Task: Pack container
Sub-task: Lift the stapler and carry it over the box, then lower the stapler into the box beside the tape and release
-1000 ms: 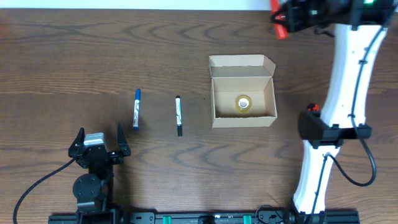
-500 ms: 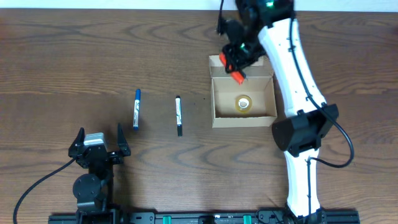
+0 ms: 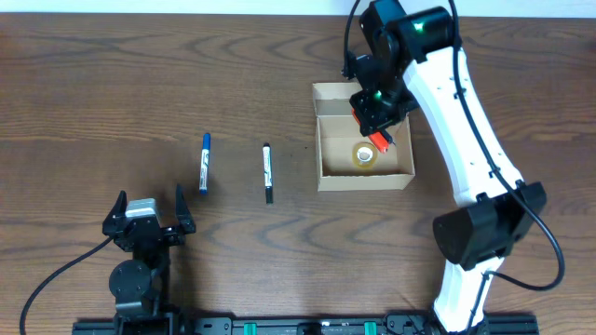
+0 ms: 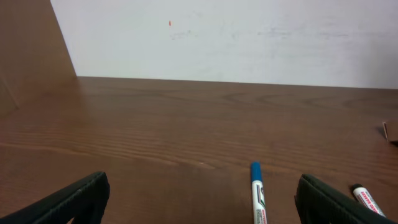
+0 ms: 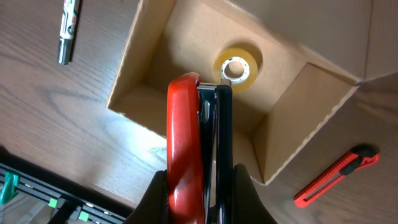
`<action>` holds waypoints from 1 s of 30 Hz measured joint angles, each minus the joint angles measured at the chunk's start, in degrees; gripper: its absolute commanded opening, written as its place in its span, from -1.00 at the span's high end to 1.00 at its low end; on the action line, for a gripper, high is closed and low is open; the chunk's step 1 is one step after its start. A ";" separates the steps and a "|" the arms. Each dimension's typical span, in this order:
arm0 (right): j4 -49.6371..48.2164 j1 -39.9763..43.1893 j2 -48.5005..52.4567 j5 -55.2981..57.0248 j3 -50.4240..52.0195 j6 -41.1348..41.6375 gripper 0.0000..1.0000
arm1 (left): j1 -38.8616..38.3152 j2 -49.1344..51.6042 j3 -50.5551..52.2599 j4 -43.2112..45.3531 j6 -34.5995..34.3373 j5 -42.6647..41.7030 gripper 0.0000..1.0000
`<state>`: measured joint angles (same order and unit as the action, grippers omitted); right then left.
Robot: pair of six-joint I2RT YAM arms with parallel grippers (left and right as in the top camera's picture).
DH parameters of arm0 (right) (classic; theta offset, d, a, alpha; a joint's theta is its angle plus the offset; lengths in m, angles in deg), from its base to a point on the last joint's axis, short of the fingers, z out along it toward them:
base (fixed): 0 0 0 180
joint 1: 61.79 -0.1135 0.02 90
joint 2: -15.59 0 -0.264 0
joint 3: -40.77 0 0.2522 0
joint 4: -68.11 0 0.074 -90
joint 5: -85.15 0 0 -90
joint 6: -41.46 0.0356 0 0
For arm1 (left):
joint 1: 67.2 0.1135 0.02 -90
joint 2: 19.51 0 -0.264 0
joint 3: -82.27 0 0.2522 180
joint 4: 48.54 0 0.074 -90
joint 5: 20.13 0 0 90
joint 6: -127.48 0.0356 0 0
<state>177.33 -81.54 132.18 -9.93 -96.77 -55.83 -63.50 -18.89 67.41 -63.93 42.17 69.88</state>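
Observation:
The tan cardboard container [image 3: 321,154] stands open right of centre, lid flap folded back at its far side. A yellow tape roll [image 3: 364,155] lies inside. My right gripper [image 3: 377,116] is shut on a red and black stapler [image 3: 381,141] and holds it over the box's opening. In the right wrist view the stapler [image 5: 185,124] sits between the fingers [image 5: 200,186], above the container [image 5: 127,81] and the tape roll [image 5: 236,66]. My left gripper [image 3: 149,219] is open and empty near the front left; its fingers [image 4: 202,199] frame bare table.
A blue marker [image 3: 204,163] and a black marker [image 3: 267,172] lie left of the container. The blue marker [image 4: 257,196] also lies ahead of the left fingers. A red utility knife [image 5: 336,176] lies on the table beside the container.
My right arm has swung from the table's far right corner to over the container, carrying the stapler down to the opening. The left arm has not moved.

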 measured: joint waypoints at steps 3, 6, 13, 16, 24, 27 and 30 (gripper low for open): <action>-1.70 -0.07 -0.63 0.04 3.34 0.07 0.97 | 0.00 0.00 0.00 0.00 0.00 0.00 -0.90; -5.07 -0.37 -0.61 0.22 7.65 0.22 0.97 | 0.00 0.00 0.00 0.00 0.00 0.00 -0.90; -12.44 -0.55 -0.61 0.28 12.07 -0.79 0.98 | 0.00 0.00 0.00 0.00 0.00 0.00 -0.90; -15.45 -0.55 -0.61 -0.07 13.33 -2.91 0.97 | 0.00 0.00 0.00 0.00 0.00 0.00 -0.91; -17.44 -0.39 -0.61 -4.66 17.99 -15.56 0.97 | 0.00 0.00 0.00 0.00 0.00 0.00 -0.90; -16.13 0.02 -0.61 -6.69 19.10 -20.28 0.98 | 0.00 0.00 0.00 0.00 0.00 -0.02 -0.90; -15.15 1.25 -0.61 -7.89 20.13 -24.61 0.98 | 0.00 0.00 0.00 0.00 0.00 0.00 -0.90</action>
<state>162.19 -80.30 131.57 -17.82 -76.64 -80.44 -63.50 -18.89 67.41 -63.93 42.17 69.88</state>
